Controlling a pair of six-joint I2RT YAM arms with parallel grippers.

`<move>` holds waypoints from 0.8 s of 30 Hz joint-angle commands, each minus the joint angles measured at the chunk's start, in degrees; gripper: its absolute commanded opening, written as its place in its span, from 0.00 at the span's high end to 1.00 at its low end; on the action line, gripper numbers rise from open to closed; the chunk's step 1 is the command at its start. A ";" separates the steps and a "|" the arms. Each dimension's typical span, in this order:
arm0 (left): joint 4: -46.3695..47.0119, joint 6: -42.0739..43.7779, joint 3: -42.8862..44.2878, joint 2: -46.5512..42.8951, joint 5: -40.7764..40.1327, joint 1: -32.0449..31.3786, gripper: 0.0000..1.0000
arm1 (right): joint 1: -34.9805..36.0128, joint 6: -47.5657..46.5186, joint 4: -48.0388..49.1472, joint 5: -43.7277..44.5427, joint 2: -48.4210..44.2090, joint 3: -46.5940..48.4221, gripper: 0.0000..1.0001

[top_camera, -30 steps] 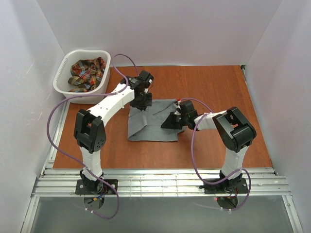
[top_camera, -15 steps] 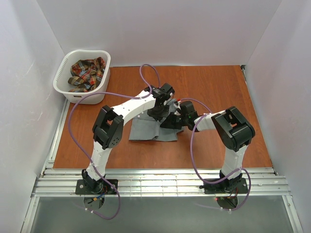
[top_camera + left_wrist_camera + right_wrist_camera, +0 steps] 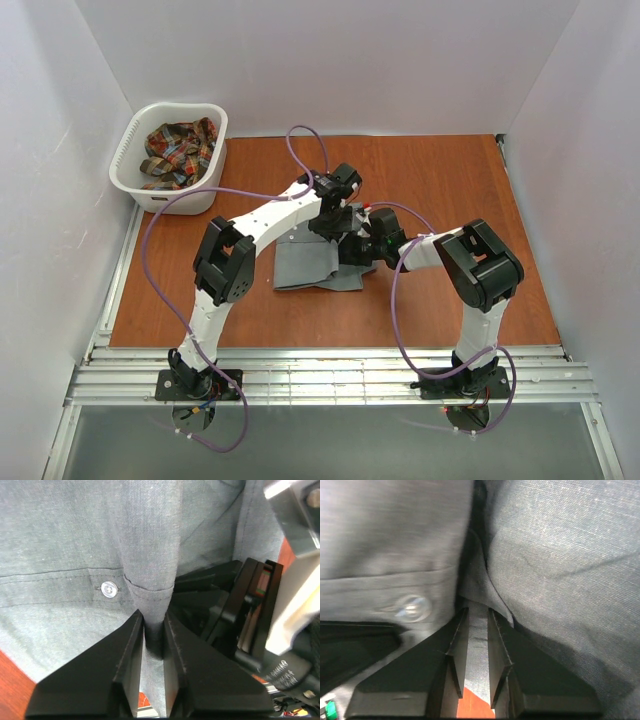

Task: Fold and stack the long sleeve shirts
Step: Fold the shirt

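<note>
The grey long sleeve shirt (image 3: 308, 268) lies partly folded on the wooden table, its right part bunched under both grippers. My left gripper (image 3: 336, 224) reaches over from the left and is shut on a fold of this shirt (image 3: 60, 540); the cloth runs between its fingertips (image 3: 154, 626) beside a white button (image 3: 108, 588). My right gripper (image 3: 354, 246) meets it from the right and is shut on another fold of the grey cloth (image 3: 560, 555), which shows between its fingertips (image 3: 477, 616). The plaid long sleeve shirt (image 3: 178, 150) lies crumpled in the basket.
The white laundry basket (image 3: 119, 166) stands at the far left corner of the table (image 3: 440, 170). White walls close in the back and both sides. Purple cables loop above both arms.
My left gripper has swung right across the grey shirt, carrying its left part over onto the right. The shirt now looks narrower, and both grippers sit close together.
</note>
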 commanded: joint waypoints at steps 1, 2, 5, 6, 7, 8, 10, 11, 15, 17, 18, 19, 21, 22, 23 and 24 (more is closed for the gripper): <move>0.22 -0.25 -1.61 0.35 1.05 -0.26 0.85 | 0.77 -0.95 -4.00 3.25 0.66 -1.80 0.83; 0.65 -0.34 -2.76 0.27 0.96 -0.26 0.82 | 0.77 -1.04 -4.00 3.94 -0.04 -2.06 0.82; 4.06 -1.65 -6.45 -2.36 0.78 -0.26 0.82 | 0.51 -1.39 -4.17 7.01 -4.08 -3.38 0.77; 4.95 -2.10 -6.90 -3.41 0.70 -0.26 0.82 | 0.25 -1.39 -4.44 7.55 -6.44 -3.82 0.71; 5.83 -2.36 -7.34 -5.60 0.61 -0.26 0.82 | 0.07 -1.39 -4.61 8.08 -7.60 -4.52 0.69; 7.49 -2.45 -7.25 -6.66 0.43 -0.26 0.84 | -0.19 -1.39 -4.79 8.95 -8.83 -4.79 0.68; 8.56 -2.54 -7.17 -9.12 -0.27 -0.26 0.89 | -0.90 -2.09 -6.36 10.27 -12.52 -5.05 0.62; 9.09 -2.71 -7.16 -9.66 -0.62 -0.26 0.92 | -1.42 -2.53 -6.81 11.59 -13.75 -5.14 0.62; 8.83 -2.72 -7.34 -9.49 -0.63 -0.17 0.96 | -3.36 -6.04 -12.16 14.41 -19.73 -4.27 0.62; 8.65 -2.72 -7.78 -8.88 0.17 -0.17 0.97 | -4.85 -7.89 -14.01 13.11 -20.18 -4.17 0.65; 8.74 -2.80 -7.95 -8.61 0.43 -0.17 0.97 | -5.20 -8.07 -14.02 12.22 -19.92 -4.35 0.70; 9.09 -2.80 -8.22 -8.52 0.87 -0.17 0.97 | -5.29 -8.24 -14.19 10.73 -19.57 -4.52 0.72; 9.53 -2.72 -8.66 -8.35 1.22 -0.17 0.97 | -5.38 -8.42 -14.19 9.32 -18.16 -5.05 0.73; 9.71 -2.45 -8.66 -8.17 1.57 -0.17 0.97 | -5.47 -8.42 -14.19 8.44 -17.37 -5.14 0.74; 9.71 -2.28 -8.66 -8.00 1.84 -0.17 0.97 | -5.38 -8.34 -14.11 8.26 -15.63 -5.05 0.74; 9.62 -1.93 -8.48 -7.65 1.93 -0.17 0.97 | -5.38 -8.16 -13.84 8.17 -14.74 -5.14 0.74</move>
